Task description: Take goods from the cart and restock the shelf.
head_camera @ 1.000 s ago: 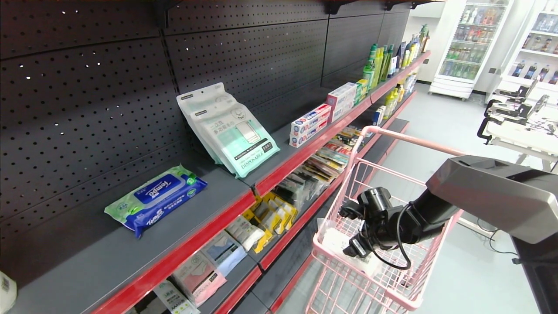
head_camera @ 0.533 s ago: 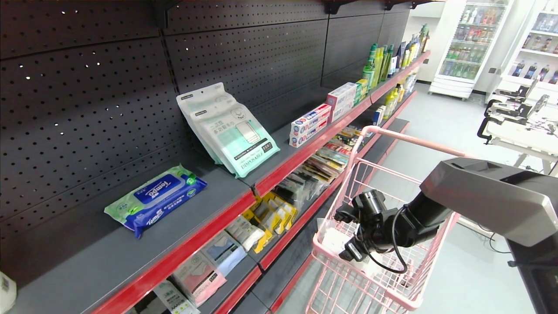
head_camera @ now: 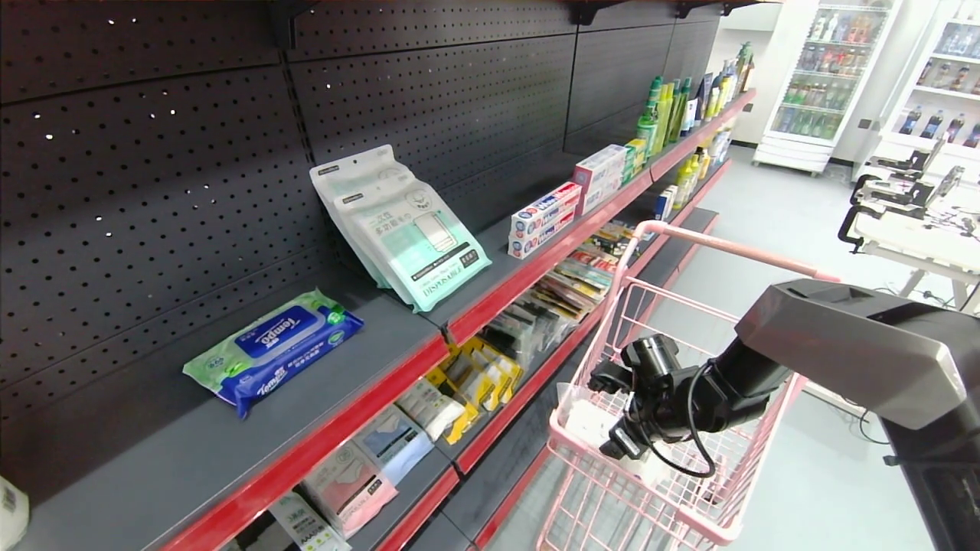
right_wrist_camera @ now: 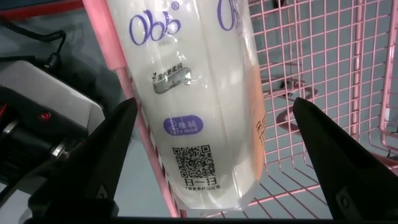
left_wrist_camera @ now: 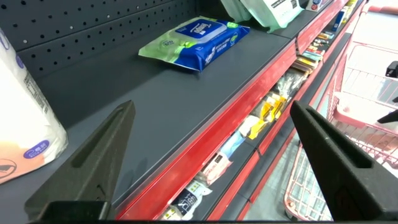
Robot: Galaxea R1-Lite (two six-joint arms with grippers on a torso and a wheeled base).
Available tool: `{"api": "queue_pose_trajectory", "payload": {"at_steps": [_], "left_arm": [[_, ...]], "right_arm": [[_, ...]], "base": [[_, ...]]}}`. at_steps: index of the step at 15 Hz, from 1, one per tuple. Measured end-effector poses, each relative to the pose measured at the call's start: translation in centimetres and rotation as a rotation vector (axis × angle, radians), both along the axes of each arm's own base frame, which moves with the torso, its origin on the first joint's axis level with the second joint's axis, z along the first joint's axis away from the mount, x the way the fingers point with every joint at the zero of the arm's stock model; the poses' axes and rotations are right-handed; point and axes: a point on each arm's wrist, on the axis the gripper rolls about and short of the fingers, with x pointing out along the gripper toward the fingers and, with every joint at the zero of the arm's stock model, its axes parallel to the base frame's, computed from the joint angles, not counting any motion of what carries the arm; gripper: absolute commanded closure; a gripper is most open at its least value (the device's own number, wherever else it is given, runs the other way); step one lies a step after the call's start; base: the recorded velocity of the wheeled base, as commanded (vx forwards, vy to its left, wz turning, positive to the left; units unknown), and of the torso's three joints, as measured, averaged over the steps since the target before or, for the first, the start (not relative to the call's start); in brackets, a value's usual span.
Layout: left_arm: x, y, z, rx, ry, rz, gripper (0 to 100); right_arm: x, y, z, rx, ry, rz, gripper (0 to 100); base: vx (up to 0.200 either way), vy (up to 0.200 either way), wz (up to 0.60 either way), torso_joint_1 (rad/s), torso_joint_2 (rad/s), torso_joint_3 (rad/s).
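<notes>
A white plastic-wrapped roll pack (right_wrist_camera: 193, 93) stands in the near corner of the pink cart (head_camera: 635, 501), seen in the head view as a white pack (head_camera: 586, 419). My right gripper (right_wrist_camera: 211, 124) is open inside the cart. Its fingers (right_wrist_camera: 106, 162) stand wide on either side of the pack and do not touch it. In the head view the right gripper (head_camera: 612, 432) sits low in the cart at the pack. My left gripper (left_wrist_camera: 211, 109) is open and holds nothing, hovering over the grey shelf (left_wrist_camera: 186, 106), short of a blue-green wet wipes pack (left_wrist_camera: 196, 40).
The shelf (head_camera: 367, 398) has a red front edge. On it are wet wipes (head_camera: 276, 348), mint-green pouches (head_camera: 406, 226), toothpaste boxes (head_camera: 545, 218) and a white roll pack (left_wrist_camera: 25, 124) at the near left. Lower shelves hold small packets (head_camera: 475, 375). The cart handle (head_camera: 720, 249) is beside the shelf.
My right arm has shifted a little left and deeper into the cart, toward the white pack. The shelf goods have not moved.
</notes>
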Motion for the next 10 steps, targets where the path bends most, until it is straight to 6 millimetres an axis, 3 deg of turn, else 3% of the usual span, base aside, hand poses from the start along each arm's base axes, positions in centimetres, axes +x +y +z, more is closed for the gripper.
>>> {"api": "queue_pose_trajectory", "payload": {"at_steps": [10], "left_arm": [[0.00, 0.00, 0.00, 0.000, 0.000, 0.000, 0]], "right_arm": [[-0.10, -0.07, -0.18, -0.008, 0.005, 0.010, 0]], "base": [[0.000, 0.000, 0.00, 0.000, 0.00, 0.000]]}}
